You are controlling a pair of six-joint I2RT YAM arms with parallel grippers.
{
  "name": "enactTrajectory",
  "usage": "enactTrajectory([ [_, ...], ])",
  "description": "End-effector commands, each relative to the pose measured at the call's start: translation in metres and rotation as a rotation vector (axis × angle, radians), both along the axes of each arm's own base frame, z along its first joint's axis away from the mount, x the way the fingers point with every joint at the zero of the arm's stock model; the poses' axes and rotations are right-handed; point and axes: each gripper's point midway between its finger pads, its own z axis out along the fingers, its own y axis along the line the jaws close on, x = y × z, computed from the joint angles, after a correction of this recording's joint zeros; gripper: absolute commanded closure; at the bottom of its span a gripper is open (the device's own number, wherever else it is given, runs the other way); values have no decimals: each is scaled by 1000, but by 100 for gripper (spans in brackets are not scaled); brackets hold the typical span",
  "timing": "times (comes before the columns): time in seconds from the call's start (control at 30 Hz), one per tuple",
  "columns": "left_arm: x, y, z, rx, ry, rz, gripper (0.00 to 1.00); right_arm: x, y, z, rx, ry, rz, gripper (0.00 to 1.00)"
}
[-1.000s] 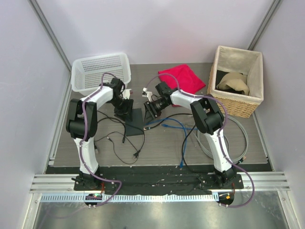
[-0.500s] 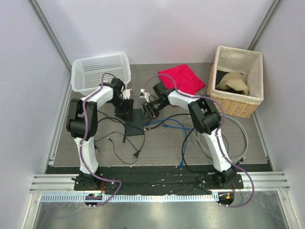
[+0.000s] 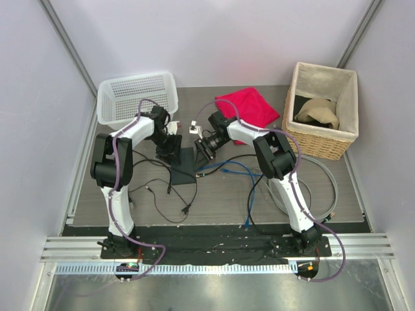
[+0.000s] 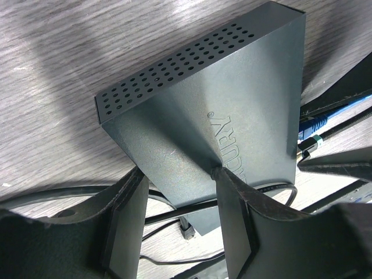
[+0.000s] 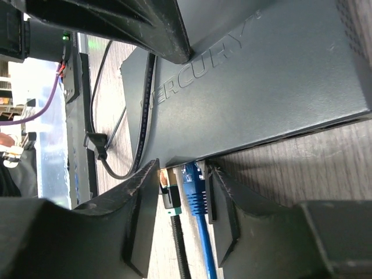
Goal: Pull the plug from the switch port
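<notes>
Left gripper [image 4: 177, 171]: jaws apart, pinning the switch [image 4: 232, 110] from above, mid-table. Right gripper [image 5: 183, 168] straddles blue plug [image 5: 192, 180] and black plug [image 5: 170, 200]; can't tell if clamped. You want one plug only, pull straight right.

**Switch at mid-counter, containers behind**

The switch [image 3: 184, 166] lay flat near the middle of the counter [image 3: 220, 201]. The left pincer [image 4: 177, 173] was over its left end and the right pincer [image 5: 181, 174] at its right edge. A plug [image 5: 195, 185] and a second plug [image 5: 168, 195] sat side by side at that edge, between the right pincer's fingers. Loose cables [image 3: 230, 170] lay to the switch's right. A crate [image 3: 137, 97] stood behind on the left, a cloth [image 3: 248, 107] behind the middle, and a basket [image 3: 324, 139] at the back right.
</notes>
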Motion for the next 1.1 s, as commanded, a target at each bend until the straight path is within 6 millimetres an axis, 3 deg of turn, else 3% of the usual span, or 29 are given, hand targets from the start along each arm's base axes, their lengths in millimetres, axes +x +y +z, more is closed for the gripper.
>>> enactTrajectory([
  [0.0,-5,8,-35,85,33,-47,48,-5,-14,-31,-70,15,23,57],
  [0.3,1,8,-41,95,48,-49,48,-6,-22,-41,-104,2,69,77],
  [0.5,2,8,-42,98,47,-49,48,-12,-35,-61,-211,-72,167,92],
  [0.53,2,8,-42,100,49,-50,48,-27,-46,-58,-251,-7,202,93],
  [0.6,3,8,-42,98,45,-48,48,-30,-55,-63,-254,-27,279,95],
  [0.63,3,8,-42,99,45,-48,48,-42,-65,-58,-273,22,320,95],
  [0.8,4,8,-40,99,35,-49,48,-39,-69,-44,-247,32,334,96],
  [1.07,4,9,-39,104,28,-53,48,-45,-73,-42,-251,54,333,97],
])
